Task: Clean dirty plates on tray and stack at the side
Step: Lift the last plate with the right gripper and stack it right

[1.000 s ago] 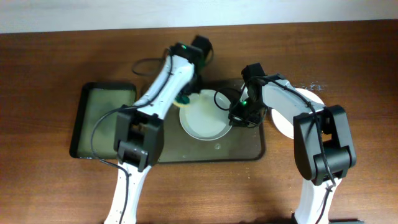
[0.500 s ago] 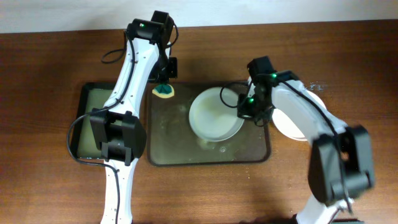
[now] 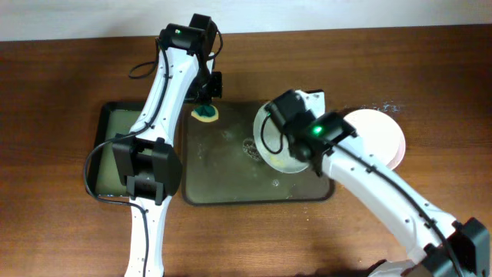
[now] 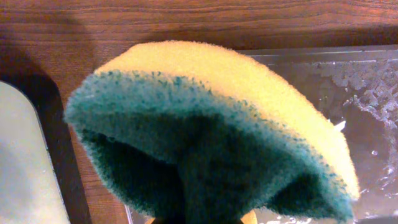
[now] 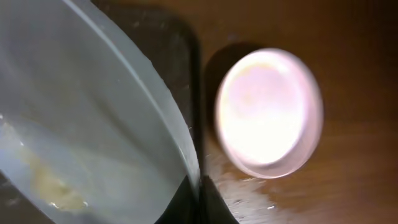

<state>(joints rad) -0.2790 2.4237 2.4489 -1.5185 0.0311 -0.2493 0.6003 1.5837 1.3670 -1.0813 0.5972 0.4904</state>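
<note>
"Wooden table [image 3: 61, 77]: how was the left arm posed?"
"Stretched far; the left gripper [image 3: 204, 104] clamped the sponge [image 4: 211, 112] over the tray [image 3: 223, 185], at its far-left rim."
"And the right gripper [image 5: 198, 198]?"
"It pinched a tilted plate [image 3: 278, 158] above the tray's right half; another plate [image 3: 377, 131] lay right, off it."

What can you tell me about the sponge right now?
The sponge is a yellow foam pad with a dark green scouring layer, and the green face is toward the wrist camera. It is bent into an arch and creased at its middle where the left claw grips it. The fingers themselves are hidden. From overhead it hangs at the far left corner of the tray, by the rim next to the wooden table. It does not touch the tray.
</note>
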